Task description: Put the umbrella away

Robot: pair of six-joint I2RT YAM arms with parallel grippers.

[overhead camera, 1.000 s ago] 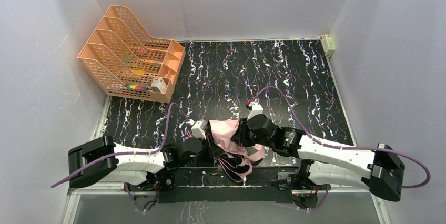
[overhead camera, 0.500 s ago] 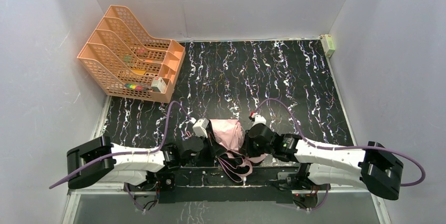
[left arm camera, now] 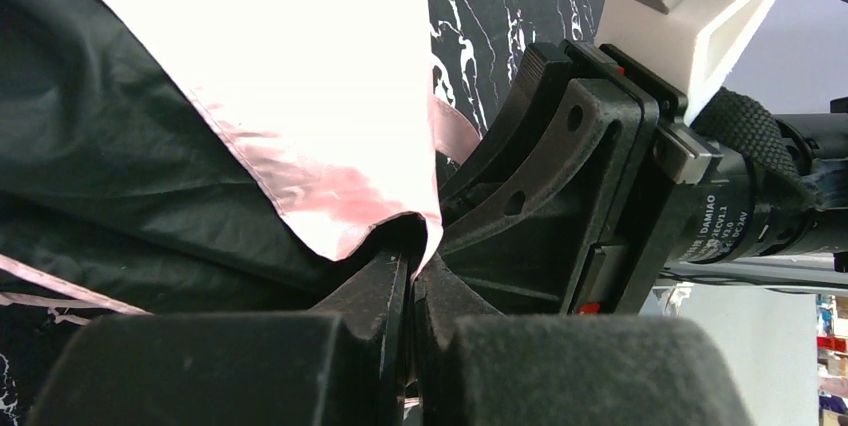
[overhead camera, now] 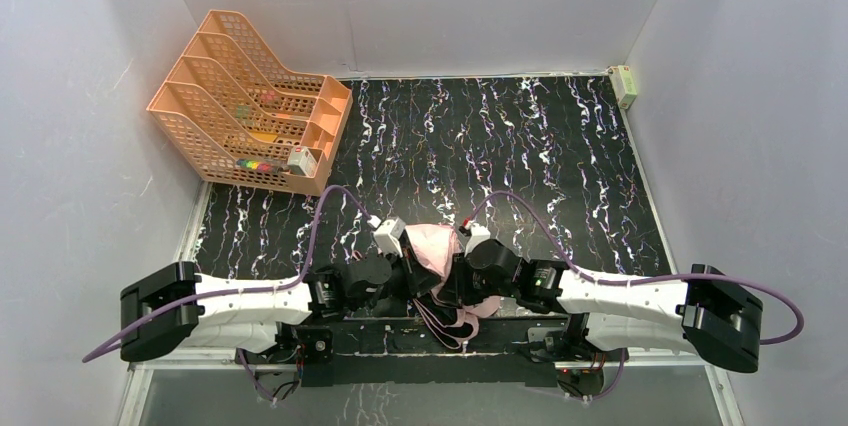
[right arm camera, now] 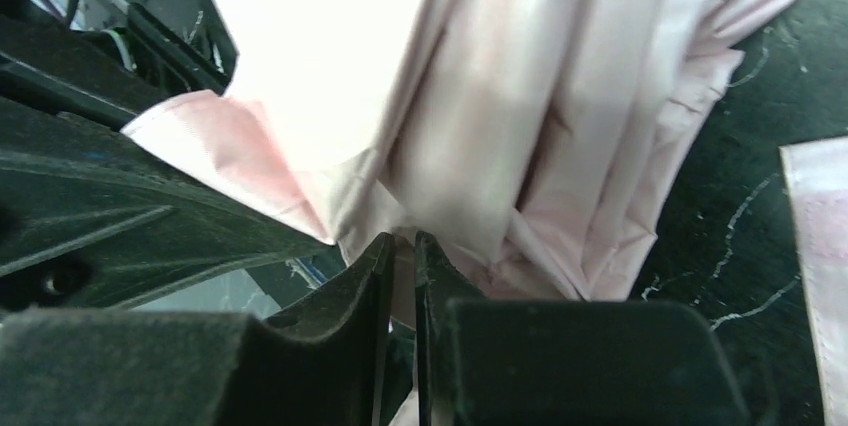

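An orange mesh organizer [overhead camera: 245, 106] stands at ten o'clock on the marbled counter [overhead camera: 520, 146]. A small pale box [overhead camera: 626, 85] sits at two o'clock.

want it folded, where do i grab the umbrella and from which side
Probably best to pinch a free pink fabric fold of the umbrella, coming in low from the side. It lies as a slack, crumpled heap with thin edges sticking out; no shaft or handle shows to clamp.
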